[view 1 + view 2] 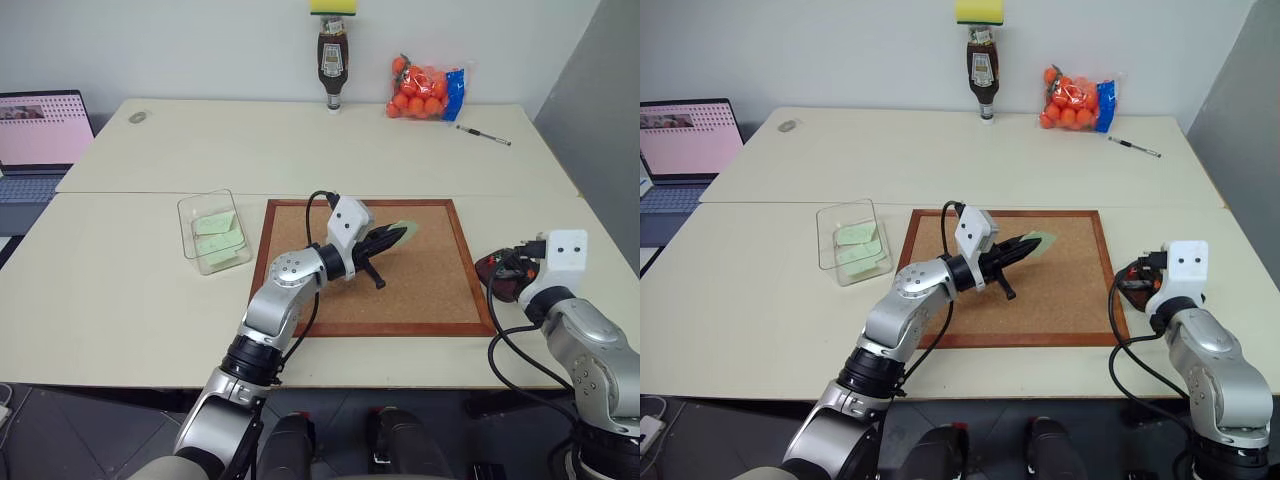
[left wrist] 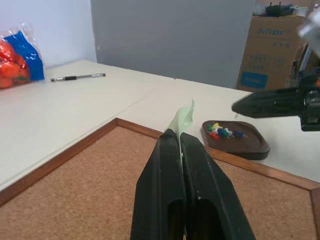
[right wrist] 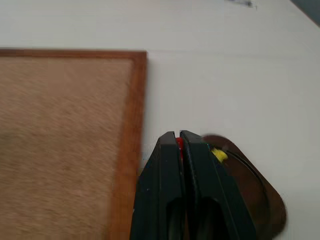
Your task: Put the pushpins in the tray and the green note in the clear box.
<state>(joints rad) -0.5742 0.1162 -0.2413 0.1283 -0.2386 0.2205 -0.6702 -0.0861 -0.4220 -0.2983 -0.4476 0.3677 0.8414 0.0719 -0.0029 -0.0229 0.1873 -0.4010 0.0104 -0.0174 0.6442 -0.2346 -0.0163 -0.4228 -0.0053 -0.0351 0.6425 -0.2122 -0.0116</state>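
My left gripper (image 2: 179,136) hangs level over the cork board (image 1: 420,290), shut on the pale green note (image 2: 183,117), which sticks out past its tips (image 1: 405,230). The clear box (image 1: 190,225) stands left of the board with green slips inside. Right of the board lies the dark brown tray (image 2: 255,149), holding several coloured pushpins (image 2: 222,132). Over the tray's near edge (image 3: 260,200) my right gripper (image 3: 178,136) is shut, a red pushpin (image 3: 179,145) showing between its fingertips. A yellow pushpin (image 3: 218,155) lies in the tray beside it.
A laptop (image 1: 40,135) sits at the far left. At the back of the table stand a sauce bottle (image 1: 332,65), a bag of oranges (image 1: 425,90) and a pen (image 1: 484,134). A cardboard box (image 2: 272,52) stands beyond the table.
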